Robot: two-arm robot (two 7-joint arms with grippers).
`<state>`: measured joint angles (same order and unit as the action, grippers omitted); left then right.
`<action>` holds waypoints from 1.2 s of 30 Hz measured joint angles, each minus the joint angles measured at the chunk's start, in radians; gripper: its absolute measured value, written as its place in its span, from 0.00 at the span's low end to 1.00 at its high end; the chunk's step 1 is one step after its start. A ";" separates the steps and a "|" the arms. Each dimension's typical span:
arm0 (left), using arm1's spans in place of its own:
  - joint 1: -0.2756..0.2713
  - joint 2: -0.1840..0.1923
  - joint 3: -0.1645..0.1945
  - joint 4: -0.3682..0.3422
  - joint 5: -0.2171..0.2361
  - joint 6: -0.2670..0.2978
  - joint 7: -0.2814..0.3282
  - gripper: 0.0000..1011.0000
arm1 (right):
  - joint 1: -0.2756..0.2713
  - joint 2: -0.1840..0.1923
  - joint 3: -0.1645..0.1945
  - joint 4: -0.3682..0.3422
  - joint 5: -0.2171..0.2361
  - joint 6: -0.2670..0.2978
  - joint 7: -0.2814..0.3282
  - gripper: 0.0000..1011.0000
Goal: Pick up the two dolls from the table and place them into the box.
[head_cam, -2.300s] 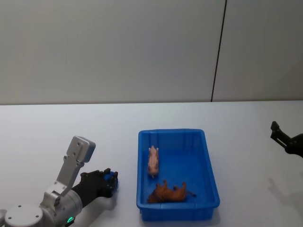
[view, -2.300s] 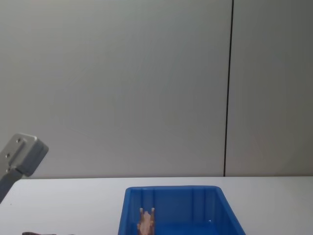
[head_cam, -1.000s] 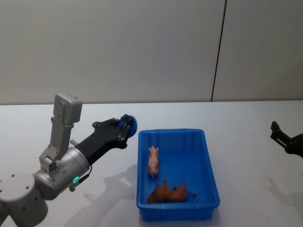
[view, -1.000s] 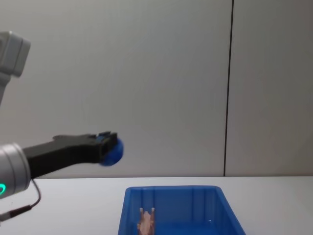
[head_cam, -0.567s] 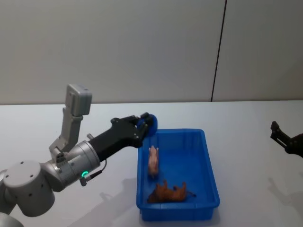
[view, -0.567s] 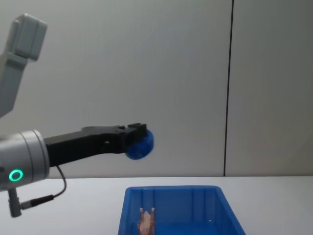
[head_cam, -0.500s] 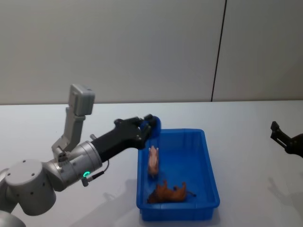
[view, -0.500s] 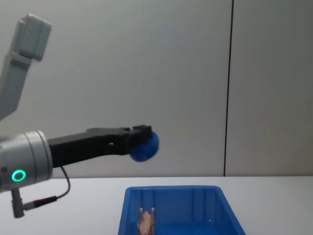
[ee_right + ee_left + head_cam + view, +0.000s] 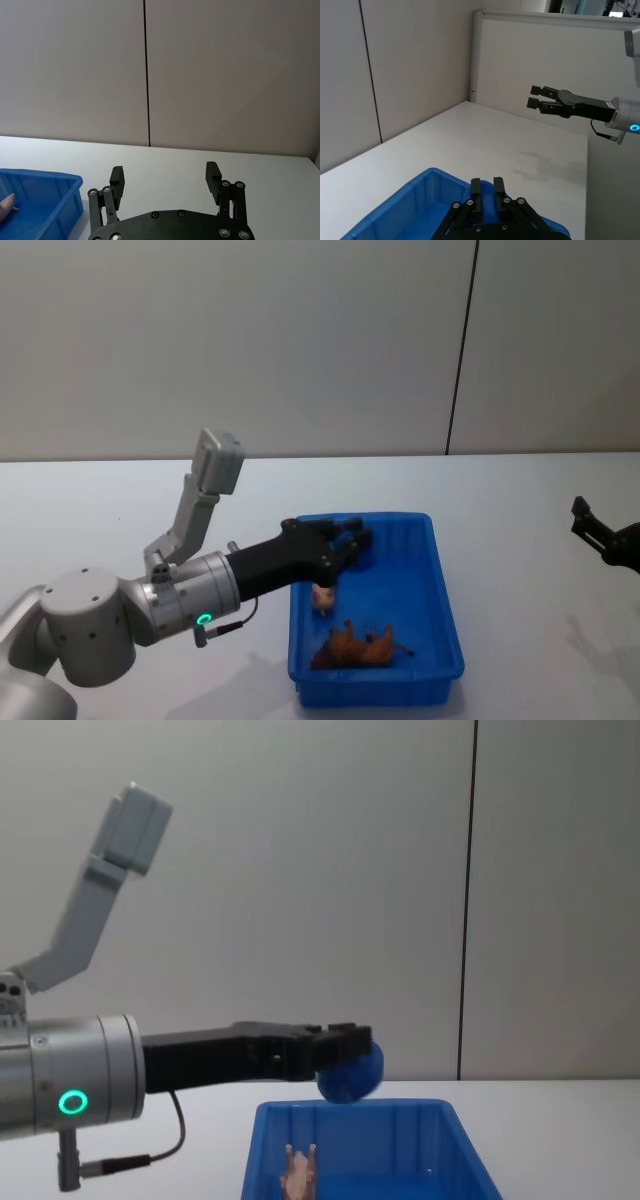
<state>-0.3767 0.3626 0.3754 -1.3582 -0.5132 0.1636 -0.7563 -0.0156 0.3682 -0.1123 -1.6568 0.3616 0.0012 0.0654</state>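
Lowest in the head view, near the bottom edge of the box point(image 9: 447, 645): a brown toy figure point(image 9: 360, 647) lying on the bin floor. Just above it in the frame, the pinkish-tan doll point(image 9: 323, 595), also inside the bin, partly covered by the arm; in the chest view seen at bottom centre with two pointed tips up point(image 9: 299, 1172). Reaching in from the lower left of the head view and across the bin's left rim: the left gripper point(image 9: 352, 539), fingers closed on the dark blue doll point(image 9: 351, 1074), held in the air above the bin's far left part, clear of the rim in the chest view. In the left wrist view, black fingers point(image 9: 476, 192) pressed close together over the blue bin wall point(image 9: 415, 198). All around the bin, the white table point(image 9: 520, 540). At the right edge of the head view, mid-height, well apart from the bin: the right gripper point(image 9: 594, 526), parked above the table; in the right wrist view its fingers point(image 9: 118, 182) spread wide, nothing between them.
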 joint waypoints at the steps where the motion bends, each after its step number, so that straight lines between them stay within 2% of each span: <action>1: -0.002 -0.002 0.002 0.004 0.003 0.005 -0.007 0.18 | 0.000 0.000 0.000 0.000 0.000 0.000 0.000 0.99; 7: -0.010 -0.007 0.010 0.016 0.012 0.021 -0.031 0.32 | 0.000 0.000 0.000 0.000 0.000 0.000 0.000 0.99; 8: -0.010 -0.008 0.011 0.017 0.013 0.022 -0.033 0.39 | 0.000 0.000 0.000 0.000 0.000 0.000 0.000 0.99; 12: -0.013 -0.010 0.014 0.022 0.016 0.028 -0.042 0.49 | 0.000 0.000 0.000 0.000 0.000 0.000 0.000 0.99; 13: -0.014 -0.010 0.015 0.023 0.017 0.029 -0.044 0.55 | 0.000 0.000 0.000 0.000 0.000 0.000 0.000 0.99; 14: -0.014 -0.010 0.015 0.023 0.017 0.029 -0.044 0.55 | 0.000 0.000 0.000 0.000 0.000 0.000 0.000 0.99; 19: -0.012 -0.007 0.015 0.019 0.015 0.027 -0.036 0.72 | 0.000 0.000 0.000 0.000 0.000 0.000 0.000 0.99; 24: 0.001 0.004 0.009 -0.005 0.005 0.010 0.005 0.84 | 0.000 0.000 0.000 0.000 0.000 0.000 0.000 0.99; 27: 0.012 0.012 0.005 -0.022 0.000 -0.003 0.037 0.95 | 0.000 0.000 0.000 0.000 0.000 0.000 0.000 0.99; 30: 0.024 0.023 -0.001 -0.044 -0.005 -0.016 0.073 0.99 | 0.000 0.000 0.000 0.000 0.000 0.000 0.000 0.99; 36: 0.052 0.046 -0.015 -0.090 -0.014 -0.047 0.152 0.99 | 0.000 0.000 0.000 0.000 0.000 0.000 0.000 0.99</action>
<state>-0.3244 0.4084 0.3607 -1.4486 -0.5269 0.1163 -0.6041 -0.0156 0.3682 -0.1123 -1.6567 0.3616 0.0012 0.0654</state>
